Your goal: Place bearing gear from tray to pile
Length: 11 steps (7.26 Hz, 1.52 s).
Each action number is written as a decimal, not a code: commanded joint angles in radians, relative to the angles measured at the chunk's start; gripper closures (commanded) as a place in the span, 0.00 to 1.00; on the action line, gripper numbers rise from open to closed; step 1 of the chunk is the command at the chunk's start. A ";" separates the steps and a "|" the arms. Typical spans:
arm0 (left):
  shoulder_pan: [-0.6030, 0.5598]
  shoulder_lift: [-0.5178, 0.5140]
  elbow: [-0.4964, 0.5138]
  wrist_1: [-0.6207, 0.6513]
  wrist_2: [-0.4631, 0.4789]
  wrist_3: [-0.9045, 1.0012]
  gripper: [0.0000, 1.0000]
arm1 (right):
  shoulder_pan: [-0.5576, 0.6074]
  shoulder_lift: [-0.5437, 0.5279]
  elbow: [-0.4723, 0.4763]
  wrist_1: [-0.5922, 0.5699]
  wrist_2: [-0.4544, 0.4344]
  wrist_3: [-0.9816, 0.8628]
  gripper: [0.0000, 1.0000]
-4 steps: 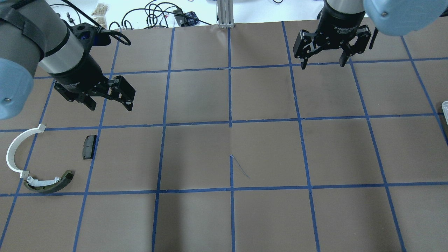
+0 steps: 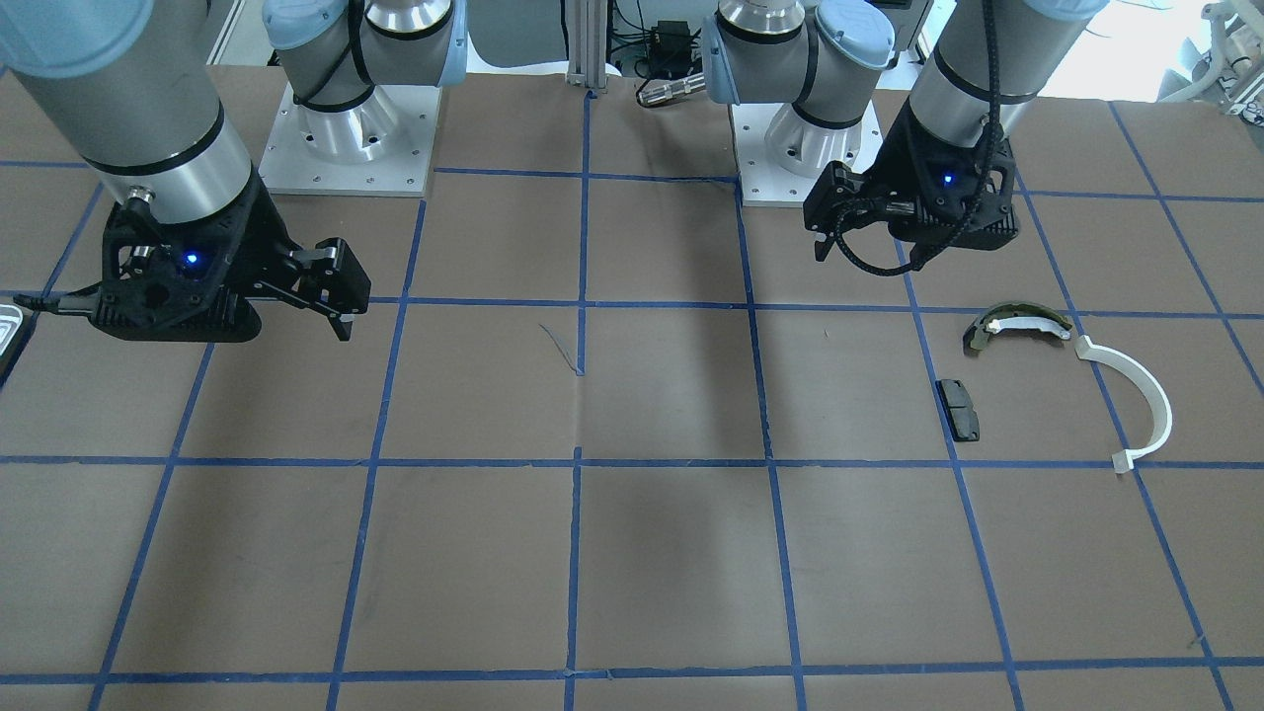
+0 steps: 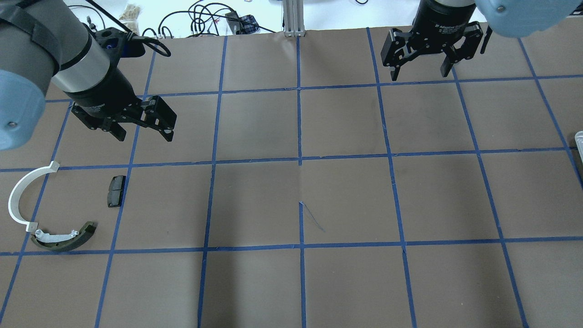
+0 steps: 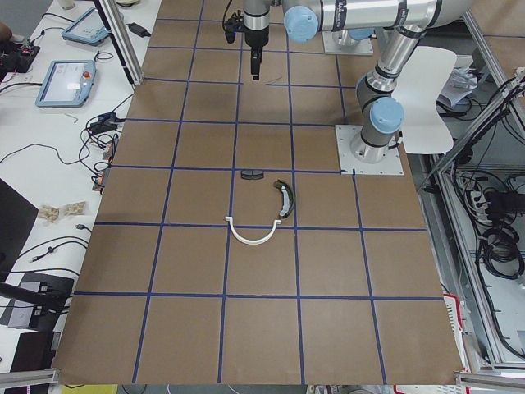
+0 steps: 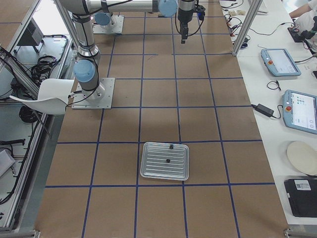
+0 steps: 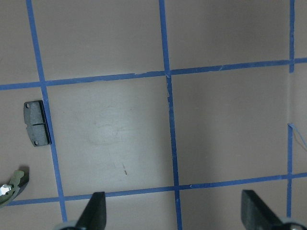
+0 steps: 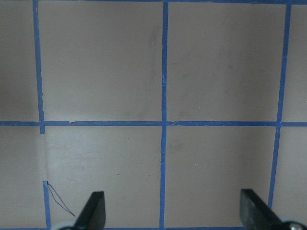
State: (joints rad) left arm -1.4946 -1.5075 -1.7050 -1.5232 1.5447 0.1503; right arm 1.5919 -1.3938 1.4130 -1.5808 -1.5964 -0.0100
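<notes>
The pale silvery tray [image 5: 165, 161] lies on the table near the right end. Two small dark parts [image 5: 167, 161] sit on it, too small to tell which is the bearing gear. Only a sliver of the tray [image 3: 579, 139] shows in the overhead view. The pile lies at the left: an olive brake shoe [image 3: 63, 237], a white arc [image 3: 20, 196] and a black pad [image 3: 116, 191]. My left gripper [image 3: 145, 136] is open and empty, hovering just beyond the pad [image 6: 36, 123]. My right gripper [image 3: 420, 75] is open and empty near the far edge, well away from the tray.
Cables and clutter [image 3: 196, 18] lie beyond the table's far edge beside an aluminium post [image 3: 294, 18]. The two arm bases [image 2: 346, 148] stand on the robot's side. Tablets [image 5: 280, 62] lie on a side bench.
My right gripper has moved a little toward the far edge. My left gripper has shifted slightly the same way. Both stay open and empty.
</notes>
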 commanded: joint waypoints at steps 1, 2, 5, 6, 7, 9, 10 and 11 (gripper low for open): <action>0.001 -0.020 0.010 0.005 -0.002 0.000 0.00 | -0.065 0.006 0.012 0.005 -0.013 -0.098 0.00; 0.001 -0.031 0.021 0.005 -0.003 0.000 0.00 | -0.155 0.003 0.012 0.011 -0.014 -0.223 0.00; -0.001 -0.034 0.027 -0.002 0.002 0.000 0.00 | -0.496 0.028 0.023 -0.005 -0.016 -0.795 0.00; 0.000 -0.033 0.027 -0.002 0.002 0.000 0.00 | -0.612 0.054 0.029 -0.028 -0.016 -0.976 0.00; -0.001 -0.031 0.027 -0.002 0.002 0.000 0.00 | -0.727 0.100 0.035 -0.095 -0.011 -1.152 0.00; 0.001 -0.031 0.027 -0.002 0.002 0.000 0.00 | -0.908 0.235 0.038 -0.250 -0.011 -1.365 0.00; 0.001 -0.033 0.027 0.000 0.000 0.000 0.00 | -0.950 0.280 0.041 -0.321 -0.017 -1.360 0.00; 0.001 -0.031 0.027 0.000 0.000 0.000 0.00 | -0.960 0.321 0.047 -0.400 -0.019 -1.348 0.00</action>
State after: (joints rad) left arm -1.4941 -1.5392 -1.6782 -1.5238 1.5454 0.1503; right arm 0.6695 -1.1305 1.4541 -1.8849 -1.6121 -1.3528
